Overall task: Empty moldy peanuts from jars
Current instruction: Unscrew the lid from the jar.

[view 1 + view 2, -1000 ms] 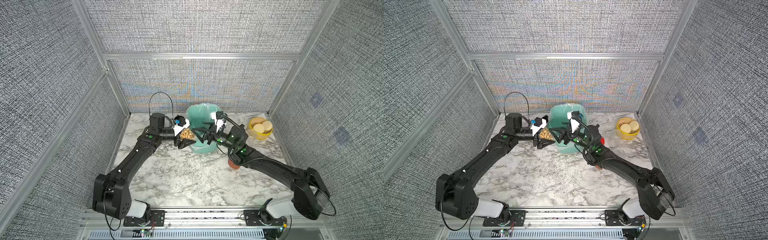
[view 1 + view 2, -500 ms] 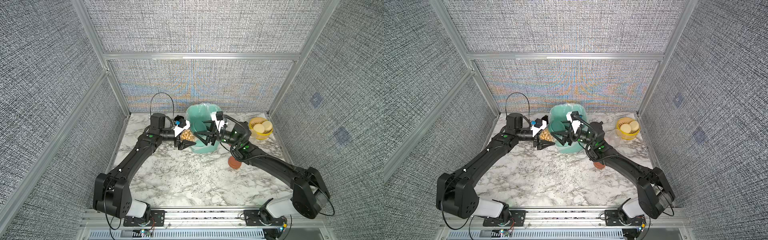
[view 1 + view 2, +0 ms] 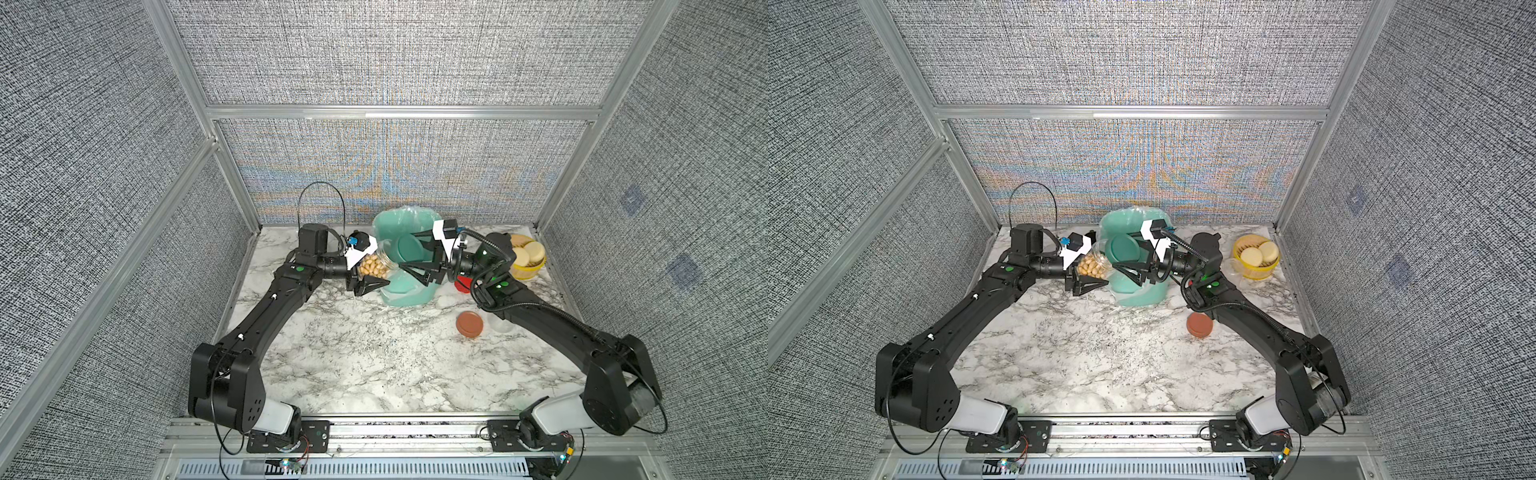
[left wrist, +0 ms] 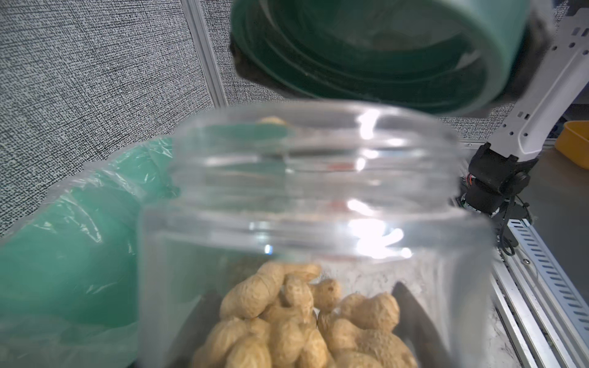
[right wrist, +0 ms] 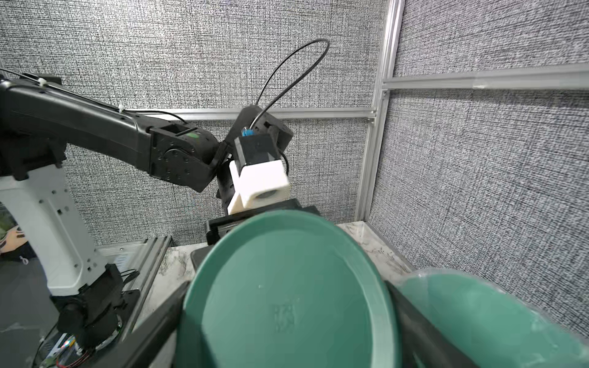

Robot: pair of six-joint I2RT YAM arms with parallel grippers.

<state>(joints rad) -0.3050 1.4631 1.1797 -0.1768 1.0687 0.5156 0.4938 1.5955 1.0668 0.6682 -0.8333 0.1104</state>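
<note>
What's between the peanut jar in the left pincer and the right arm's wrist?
The dark green lid, clamped in the right pincer, just off the jar mouth; shows in both top views.

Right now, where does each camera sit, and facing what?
Top views: above the front rail, looking down on the marble table; left arm, right arm whole.
Left wrist: on left arm, faces its held peanut jar, dark green lid beyond; own finger behind plastic.
Right wrist: faces that lid between its fingers, left arm beyond.
Both wrist views share lid and green-lined bin.
</note>
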